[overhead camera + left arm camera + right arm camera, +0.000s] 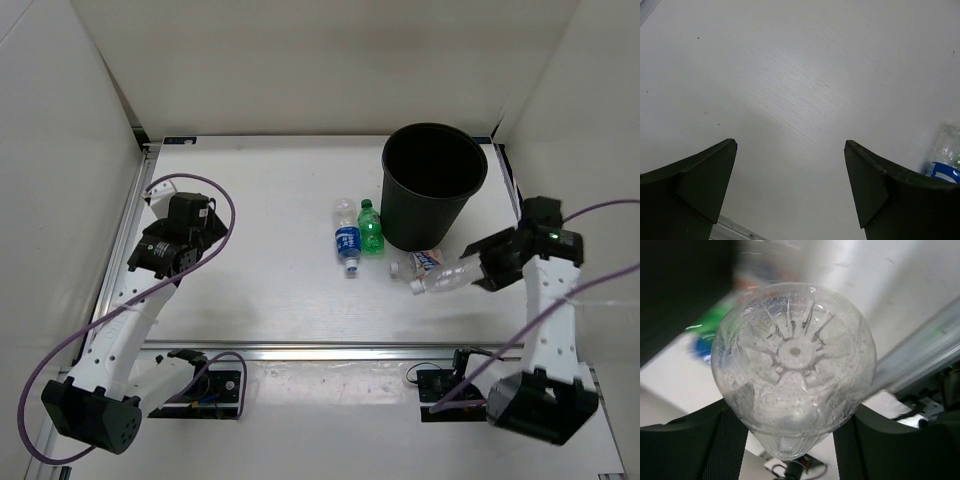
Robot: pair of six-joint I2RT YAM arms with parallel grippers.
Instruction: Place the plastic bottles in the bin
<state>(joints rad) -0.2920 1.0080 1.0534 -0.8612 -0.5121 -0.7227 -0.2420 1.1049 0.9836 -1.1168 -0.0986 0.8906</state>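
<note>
My right gripper (482, 268) is shut on the plain clear bottle (445, 277), which sticks out leftward just in front of the tall black bin (432, 185). In the right wrist view the bottle's ribbed base (792, 365) fills the gap between the fingers (732, 440) of the gripper (791, 420). A bottle with a white-red-blue label (420, 262) lies by the bin's foot. A blue-labelled bottle (347, 238) and a green bottle (370, 227) lie side by side left of the bin. My left gripper (185, 225) is open over bare table at the far left, nothing between its fingers (790, 145).
White walls close in the table on the left, back and right. A metal rail (330, 349) runs along the near edge, with cable boxes in front of it. The blue-labelled bottle's end (945, 155) peeks in at the right of the left wrist view.
</note>
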